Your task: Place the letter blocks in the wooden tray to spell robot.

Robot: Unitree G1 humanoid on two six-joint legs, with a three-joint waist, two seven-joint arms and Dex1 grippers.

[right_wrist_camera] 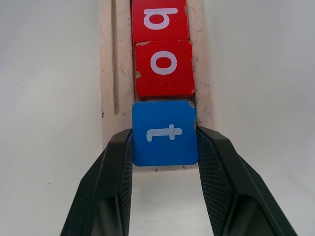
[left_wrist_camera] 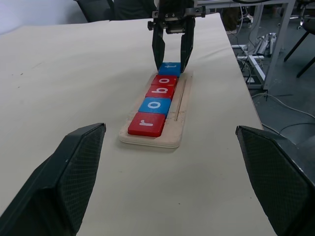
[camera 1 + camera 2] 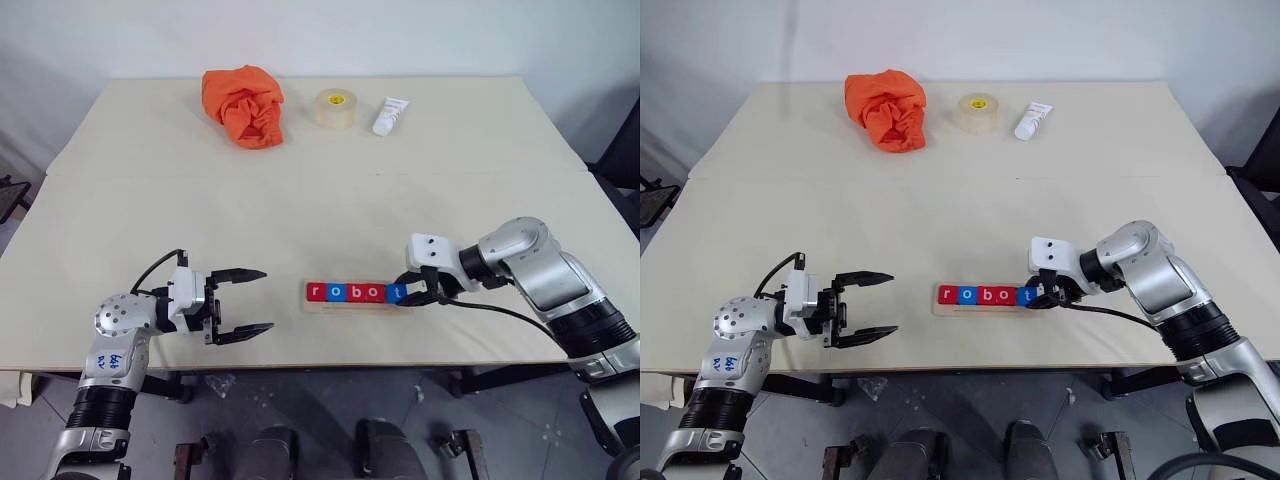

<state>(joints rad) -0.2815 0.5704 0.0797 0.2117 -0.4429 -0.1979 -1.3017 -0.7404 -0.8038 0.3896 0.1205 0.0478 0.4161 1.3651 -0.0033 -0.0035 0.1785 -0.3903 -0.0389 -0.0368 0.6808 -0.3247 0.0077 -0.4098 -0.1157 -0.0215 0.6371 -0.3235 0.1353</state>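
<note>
now the wooden tray (image 3: pixel 350 304) lies near the front edge of the table (image 3: pixel 300 200), between the two arms, and all five letter blocks (image 3: pixel 357 292) sit in it in a row reading r, o, b, o, t from the robot's left. the blue t block (image 1: pixel 164 133) is at the tray's right end, touching the red o block (image 1: pixel 164 68) beside it. the right gripper (image 3: pixel 415 294) reaches down to that end with one finger on each side of the t block, pads against its edges, grasping it. the left gripper (image 3: pixel 245 301) hangs well above the table, left of the tray and apart from it, jaws spread wide and holding nothing, pointing toward the tray.
</note>
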